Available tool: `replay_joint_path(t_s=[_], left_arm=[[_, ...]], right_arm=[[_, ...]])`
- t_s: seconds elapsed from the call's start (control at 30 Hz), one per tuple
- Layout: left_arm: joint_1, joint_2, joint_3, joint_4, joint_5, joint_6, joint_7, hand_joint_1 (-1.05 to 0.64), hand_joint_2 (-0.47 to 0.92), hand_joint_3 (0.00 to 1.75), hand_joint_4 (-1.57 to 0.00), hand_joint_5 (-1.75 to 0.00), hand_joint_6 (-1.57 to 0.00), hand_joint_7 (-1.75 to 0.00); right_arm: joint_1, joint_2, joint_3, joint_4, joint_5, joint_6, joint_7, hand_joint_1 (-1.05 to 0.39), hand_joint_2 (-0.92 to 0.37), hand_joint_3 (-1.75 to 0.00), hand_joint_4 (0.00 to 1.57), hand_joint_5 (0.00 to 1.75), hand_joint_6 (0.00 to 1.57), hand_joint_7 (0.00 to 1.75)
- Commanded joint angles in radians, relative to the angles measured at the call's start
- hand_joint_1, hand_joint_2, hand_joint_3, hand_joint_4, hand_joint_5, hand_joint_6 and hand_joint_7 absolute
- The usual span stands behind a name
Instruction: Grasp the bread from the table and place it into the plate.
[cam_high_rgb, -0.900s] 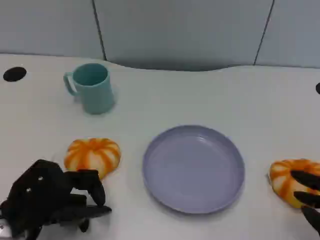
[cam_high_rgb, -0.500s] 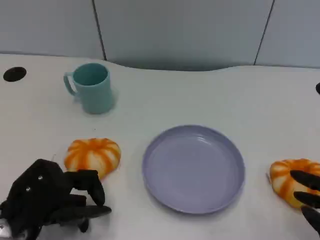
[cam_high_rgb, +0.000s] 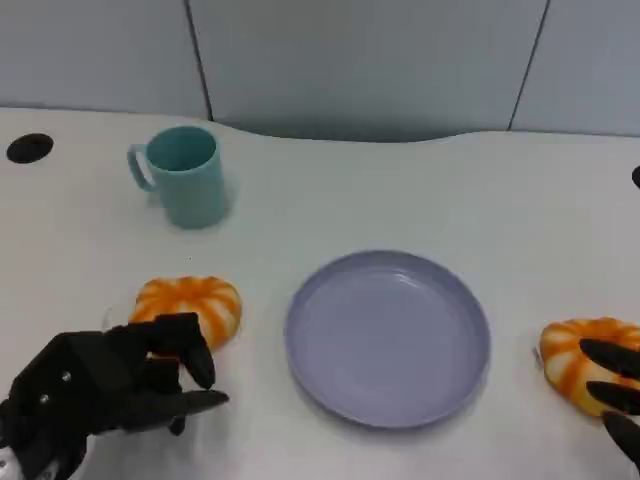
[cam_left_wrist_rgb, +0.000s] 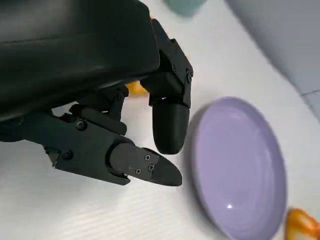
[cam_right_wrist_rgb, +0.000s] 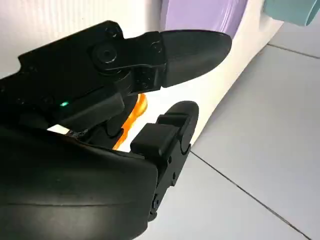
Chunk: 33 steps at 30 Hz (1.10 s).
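An orange-and-white striped bread (cam_high_rgb: 190, 303) lies on the table left of the purple plate (cam_high_rgb: 387, 337). My left hand (cam_high_rgb: 110, 385) is just in front of it, fingers nearly closed, their tips over bare table and nothing held. In the left wrist view my left hand (cam_left_wrist_rgb: 100, 85) shows a sliver of the bread (cam_left_wrist_rgb: 135, 89) between its fingers, with the plate (cam_left_wrist_rgb: 240, 160) beyond. A second striped bread (cam_high_rgb: 580, 358) lies right of the plate. My right hand (cam_high_rgb: 615, 395) has its spread fingers at that bread's near side. Orange bread (cam_right_wrist_rgb: 137, 112) peeks between the fingers of my right hand (cam_right_wrist_rgb: 110, 125).
A teal mug (cam_high_rgb: 185, 175) stands upright at the back left, well behind the left bread. A black round hole (cam_high_rgb: 28, 148) marks the table's far left. The table's curved back edge meets a grey panelled wall.
My left hand has moved slightly, so its fingers now hide more of the left bread's near edge. The right hand, both breads, plate and mug have stayed put.
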Motion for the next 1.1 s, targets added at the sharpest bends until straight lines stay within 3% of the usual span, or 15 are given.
replay_joint_path(t_s=[0.03,0.2,0.37,0.47,0.5,0.57,0.63,0.67,0.73,0.8,0.83,0.93,1.1], left_arm=[[0.011,0.017,0.008,0.059,0.094,-0.259,0.122,-0.32,0.92,0.05,-0.79,-1.75,-0.58,-1.75],[-0.020,0.071,-0.002,0.079,0.331,-0.431,0.327,-0.33,0.92,0.10,-0.84,-1.75,-0.59,-1.75],[-0.049,0.142,-0.034,0.009,0.645,-0.404,0.543,-0.35,0.92,0.15,-0.81,-1.75,-0.55,-1.75],[-0.067,0.164,-0.055,-0.034,0.748,-0.353,0.584,-0.38,0.88,0.11,-0.66,-1.74,-0.40,-1.69],[-0.069,0.174,-0.063,-0.073,0.786,-0.311,0.557,-0.38,0.88,0.10,-0.64,-1.74,-0.39,-1.66],[-0.067,0.186,-0.075,-0.123,0.826,-0.253,0.523,-0.45,0.91,0.06,-0.49,-1.65,-0.37,-1.43],[-0.086,0.210,-0.098,-0.168,0.850,-0.193,0.426,-0.46,0.92,0.05,-0.47,-1.63,-0.37,-1.37],[-0.105,0.227,-0.114,-0.190,0.865,-0.161,0.351,-0.55,0.90,0.03,-0.31,-1.17,-0.37,-0.81],[-0.140,0.246,-0.141,-0.208,0.883,-0.114,0.250,-0.66,0.87,0.01,-0.22,-0.70,-0.43,-0.20],[-0.164,0.255,-0.162,-0.201,0.887,-0.101,0.217,-0.72,0.86,0.00,-0.19,-0.56,-0.41,-0.05],[-0.175,0.261,-0.173,-0.197,0.887,-0.099,0.206,-0.78,0.89,0.02,-0.10,-0.49,-0.31,-0.02],[-0.209,0.279,-0.203,-0.195,0.894,-0.082,0.146,-0.83,0.90,0.01,-0.02,-0.42,-0.21,0.00],[-0.277,0.284,-0.238,-0.197,0.874,-0.025,-0.008,-0.78,0.83,0.00,0.00,-0.09,-0.08,0.00]], right_arm=[[0.004,0.013,0.004,-0.018,-0.004,0.012,-0.017,-0.40,-0.92,-0.35,0.94,0.00,0.79,0.00],[0.005,0.034,0.016,-0.038,-0.024,0.030,-0.033,-0.40,-0.92,-0.34,0.95,0.00,0.79,0.00],[0.008,0.031,0.025,-0.053,-0.054,0.035,-0.042,-0.39,-0.92,-0.35,0.93,0.00,0.78,0.00],[0.008,0.028,0.028,-0.051,-0.061,0.029,-0.045,-0.39,-0.92,-0.36,0.93,0.00,0.78,0.00],[0.009,0.030,0.028,-0.056,-0.060,0.035,-0.044,-0.39,-0.92,-0.36,0.93,0.00,0.78,0.00],[0.011,0.032,0.029,-0.063,-0.060,0.043,-0.043,-0.40,-0.92,-0.36,0.93,0.00,0.78,0.00],[0.014,0.033,0.030,-0.071,-0.057,0.051,-0.041,-0.40,-0.92,-0.36,0.93,0.00,0.78,0.00],[0.016,0.034,0.030,-0.076,-0.054,0.056,-0.039,-0.40,-0.92,-0.36,0.92,0.00,0.78,0.00],[0.019,0.035,0.030,-0.082,-0.046,0.061,-0.035,-0.39,-0.92,-0.37,0.92,0.00,0.78,0.00],[0.019,0.035,0.030,-0.083,-0.041,0.062,-0.033,-0.39,-0.92,-0.37,0.92,0.00,0.78,0.00],[0.019,0.035,0.030,-0.082,-0.039,0.061,-0.033,-0.39,-0.92,-0.37,0.93,0.00,0.78,0.00],[0.018,0.032,0.031,-0.077,-0.038,0.056,-0.032,-0.39,-0.92,-0.37,0.93,0.01,0.78,0.00],[0.018,0.025,0.029,-0.074,-0.042,0.045,-0.033,-0.39,-0.92,-0.37,0.93,0.01,0.79,0.00]])
